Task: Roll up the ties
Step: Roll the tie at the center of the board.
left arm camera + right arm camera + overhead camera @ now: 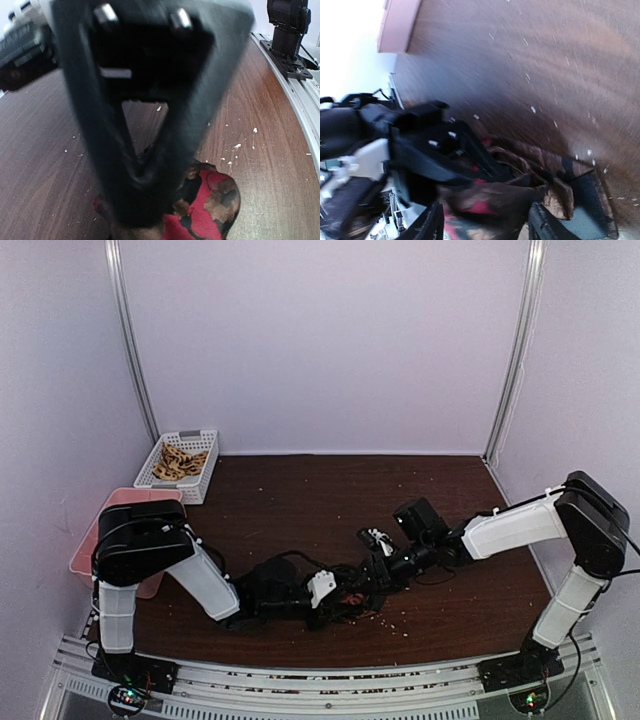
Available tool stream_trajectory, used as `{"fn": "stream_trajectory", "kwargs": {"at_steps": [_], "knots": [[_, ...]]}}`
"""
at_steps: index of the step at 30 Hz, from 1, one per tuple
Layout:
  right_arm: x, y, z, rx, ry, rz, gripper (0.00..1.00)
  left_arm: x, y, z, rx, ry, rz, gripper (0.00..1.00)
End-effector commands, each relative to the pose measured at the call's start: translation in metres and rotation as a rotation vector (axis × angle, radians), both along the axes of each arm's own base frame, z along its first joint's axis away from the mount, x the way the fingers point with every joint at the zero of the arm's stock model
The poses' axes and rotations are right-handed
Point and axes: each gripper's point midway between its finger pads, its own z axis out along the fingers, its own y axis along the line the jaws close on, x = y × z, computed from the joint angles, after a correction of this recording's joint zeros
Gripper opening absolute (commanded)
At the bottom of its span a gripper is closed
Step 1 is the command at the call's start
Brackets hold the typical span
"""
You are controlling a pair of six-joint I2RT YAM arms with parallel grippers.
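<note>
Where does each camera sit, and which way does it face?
Top external: above, behind the bases, looking down on the dark wooden table; both arms show.
Left wrist: looks down past its own jaws at the red-and-brown patterned fabric tie.
Right wrist: low, looking across the tie toward the pink plastic bin; own jaws below.
Shared: both wrist views show the tie.

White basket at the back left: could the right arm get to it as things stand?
Probably not. The basket sits far past the right gripper, which is down at the tie mid-table, with its arm well stretched out from its base.
</note>
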Motion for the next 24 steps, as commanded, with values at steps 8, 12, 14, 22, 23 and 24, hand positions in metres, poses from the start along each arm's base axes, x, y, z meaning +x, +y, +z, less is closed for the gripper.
{"fn": "stream_trajectory", "kwargs": {"at_steps": [8, 12, 14, 22, 23, 24], "knots": [[-0.006, -0.005, -0.034, -0.068, 0.032, 0.0, 0.23, -0.005, 0.033, -0.058, 0.196, 0.068, 0.075, 0.35], [-0.006, -0.009, -0.044, -0.09, 0.03, -0.008, 0.02, 0.0, 0.036, -0.045, 0.141, 0.051, 0.112, 0.45], [-0.005, -0.011, -0.05, -0.097, 0.034, -0.015, 0.0, 0.0, 0.038, -0.038, 0.12, 0.046, 0.122, 0.53], [-0.006, -0.017, -0.06, -0.12, 0.028, -0.028, 0.0, 0.001, 0.034, -0.004, 0.041, 0.019, 0.117, 0.84], [-0.006, -0.018, -0.061, -0.125, 0.027, -0.029, 0.0, 0.001, 0.034, 0.0, 0.033, 0.017, 0.118, 0.86], [-0.006, -0.019, -0.063, -0.13, 0.029, -0.029, 0.0, 0.001, 0.034, 0.002, 0.026, 0.014, 0.12, 0.87]]}}
